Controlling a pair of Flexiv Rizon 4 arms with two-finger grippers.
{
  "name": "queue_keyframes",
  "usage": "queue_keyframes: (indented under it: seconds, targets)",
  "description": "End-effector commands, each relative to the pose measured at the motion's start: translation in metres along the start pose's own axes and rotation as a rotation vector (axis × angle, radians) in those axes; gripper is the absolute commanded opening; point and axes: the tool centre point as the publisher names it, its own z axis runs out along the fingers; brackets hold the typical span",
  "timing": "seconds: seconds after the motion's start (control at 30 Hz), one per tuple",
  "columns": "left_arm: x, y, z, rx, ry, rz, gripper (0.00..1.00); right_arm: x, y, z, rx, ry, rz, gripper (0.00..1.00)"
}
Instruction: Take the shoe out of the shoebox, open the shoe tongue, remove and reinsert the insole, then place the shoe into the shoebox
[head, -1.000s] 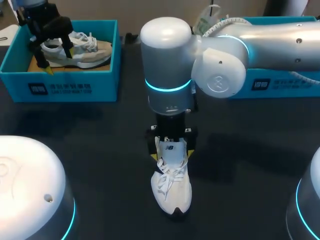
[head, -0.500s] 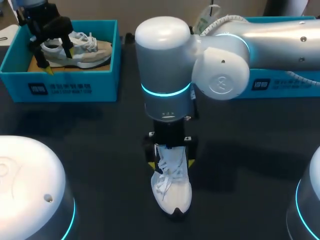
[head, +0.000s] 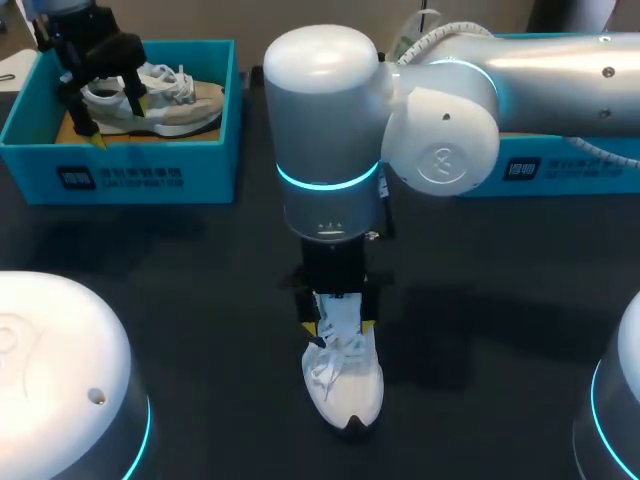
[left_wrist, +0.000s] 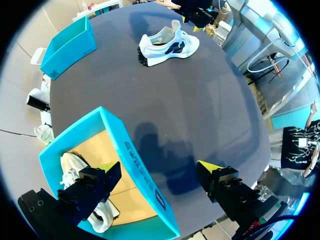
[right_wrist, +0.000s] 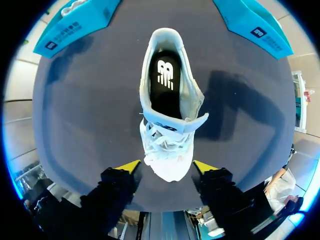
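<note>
- The shoe (head: 342, 385) stands upright on the dark table (head: 200, 280), out of its box, toe towards the robot. That leaves the opening facing up for the insole work.
- Right over it hangs the right gripper (head: 340, 325), fingers partly open and closing. In its wrist view they sit either side of the toe, touching nothing. I judge it is lined up to go for the tongue or the opening.
- Looking into the shoe, the black insole (right_wrist: 165, 80) lies flat inside with a white logo on the heel. There is also small print on the band across the laces, too small to read.
- Far back and left of the shoe, the shoebox (head: 120, 165) holds the other shoe (head: 175, 95). Its front wall has a dark label and lines of dark print.
- The left gripper (head: 117, 120) is parked there, wide open and empty, one finger inside the box wall and one outside.
- Far back and right of the shoe, a second box (head: 560, 165) carries the same kind of label.
</note>
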Motion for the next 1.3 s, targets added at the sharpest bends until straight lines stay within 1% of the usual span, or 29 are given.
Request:
queue_keyframes:
  seconds: [0.03, 0.2, 0.37, 0.5, 0.7, 0.8, 0.87, 0.97, 1.17, 1.23, 1.3]
  targets:
    - [0.0, 0.0, 0.0, -0.001, 0.0, 0.001, 1.0, 0.005, -0.001, -0.001, 0.0, -0.011, -0.001, 0.22]
    - [0.0, 0.0, 0.0, -0.001, 0.0, 0.001, 1.0, 0.002, -0.004, 0.001, -0.002, -0.011, 0.001, 0.24]
    - [0.0, 0.0, 0.0, -0.001, 0.0, 0.001, 1.0, -0.003, 0.007, 0.003, -0.011, -0.011, -0.012, 0.23]
    - [0.0, 0.0, 0.0, -0.001, 0.0, 0.001, 1.0, -0.007, 0.02, 0.006, -0.018, -0.02, -0.024, 0.24]
    - [0.0, 0.0, 0.0, -0.001, 0.0, 0.001, 1.0, -0.013, 0.05, 0.016, -0.036, 0.006, -0.084, 0.2]
    - [0.0, 0.0, 0.0, -0.001, 0.0, 0.001, 1.0, -0.014, 0.065, 0.026, -0.012, 0.018, -0.103, 0.2]
    - [0.0, 0.0, 0.0, -0.001, 0.0, 0.001, 1.0, -0.016, 0.071, 0.034, -0.004, 0.04, -0.11, 0.2]
    - [0.0, 0.0, 0.0, -0.001, 0.0, 0.001, 1.0, -0.018, 0.073, 0.038, 0.005, 0.052, -0.11, 0.19]
    - [0.0, 0.0, 0.0, -0.001, 0.0, 0.001, 1.0, -0.012, 0.064, 0.019, -0.034, 0.003, -0.131, 0.19]
    - [0.0, 0.0, 0.0, -0.001, 0.0, 0.001, 1.0, -0.007, 0.066, 0.017, -0.045, -0.015, -0.159, 0.19]
    - [0.0, 0.0, 0.0, -0.001, 0.0, 0.001, 1.0, -0.005, 0.072, 0.02, -0.049, -0.013, -0.186, 0.2]
